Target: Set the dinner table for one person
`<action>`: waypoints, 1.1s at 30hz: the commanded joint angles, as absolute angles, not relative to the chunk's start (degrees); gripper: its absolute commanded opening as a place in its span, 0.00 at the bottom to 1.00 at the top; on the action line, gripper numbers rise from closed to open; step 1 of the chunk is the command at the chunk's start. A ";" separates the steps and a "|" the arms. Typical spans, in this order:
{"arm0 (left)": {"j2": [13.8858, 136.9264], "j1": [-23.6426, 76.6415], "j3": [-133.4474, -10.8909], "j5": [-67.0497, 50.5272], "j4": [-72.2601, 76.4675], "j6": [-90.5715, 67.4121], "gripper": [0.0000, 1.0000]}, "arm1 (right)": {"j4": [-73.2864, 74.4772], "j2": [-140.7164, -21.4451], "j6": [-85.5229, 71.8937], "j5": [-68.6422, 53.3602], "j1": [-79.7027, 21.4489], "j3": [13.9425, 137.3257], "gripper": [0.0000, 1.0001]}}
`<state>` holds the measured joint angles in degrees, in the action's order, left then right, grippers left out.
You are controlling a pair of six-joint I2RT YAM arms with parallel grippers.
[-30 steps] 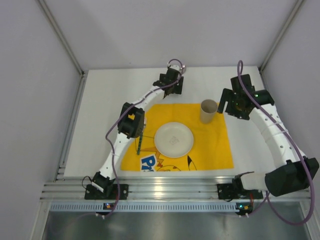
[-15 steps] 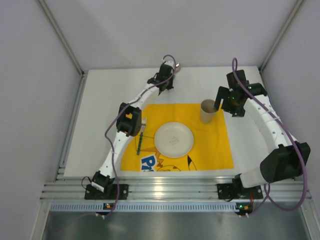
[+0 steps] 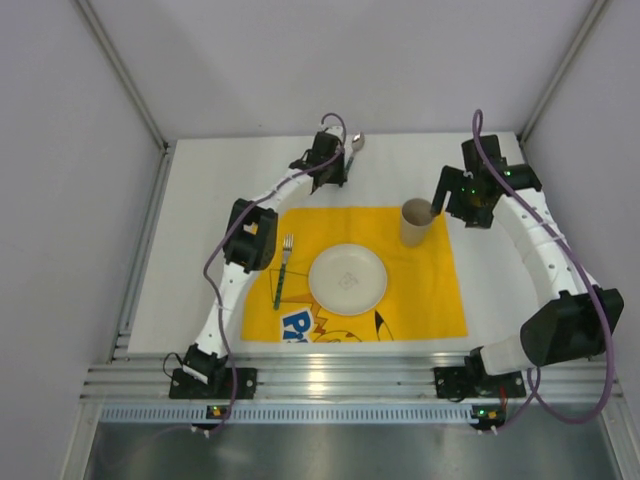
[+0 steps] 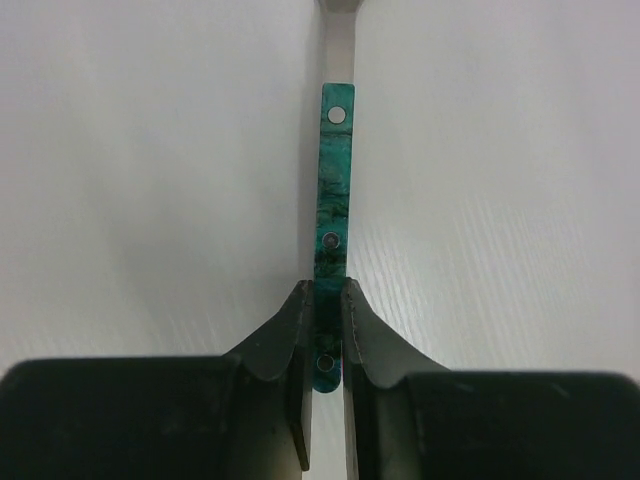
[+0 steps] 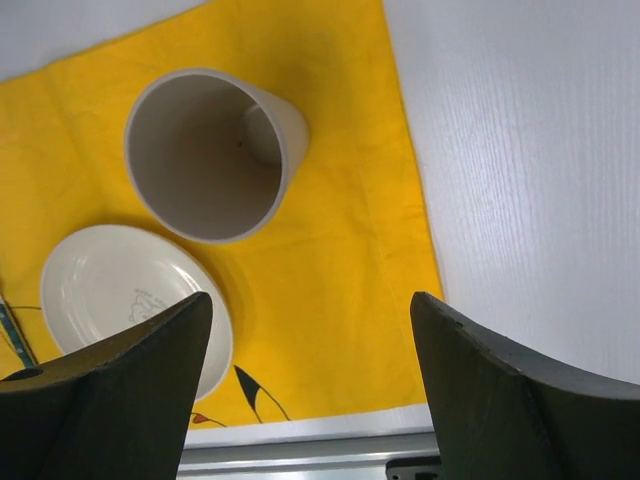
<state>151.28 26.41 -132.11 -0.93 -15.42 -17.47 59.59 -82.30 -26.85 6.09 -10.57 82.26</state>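
At the back of the white dinner table (image 3: 200, 230), my left gripper (image 3: 330, 166) is shut on the green marbled handle (image 4: 335, 190) of a spoon, low down by its end rivet. The spoon lies on the dinner table (image 4: 150, 150), its metal bowl (image 3: 357, 142) pointing away from me. My right gripper (image 3: 462, 196) hovers open and empty (image 5: 310, 300) over the right side of the yellow cloth (image 5: 340, 250), just right of a beige cup (image 3: 416, 222) (image 5: 205, 150). A white plate (image 3: 347, 279) (image 5: 120, 290) sits mid-cloth. A green-handled fork (image 3: 282, 270) lies left of it.
The yellow cartoon-printed cloth (image 3: 425, 295) covers the table's middle. Grey walls close in the back and both sides. An aluminium rail (image 3: 350, 380) runs along the near edge by the arm bases. Bare white table (image 5: 520, 150) lies right of the cloth.
The left gripper has closed on the spoon handle at the back of the table. The left arm has shifted left, uncovering the fork. The right gripper has moved slightly.
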 commanded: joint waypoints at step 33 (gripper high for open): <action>96.16 25.22 -86.66 -15.65 -10.55 -27.07 0.00 | 17.75 -108.97 -49.31 -22.94 -23.38 103.00 0.77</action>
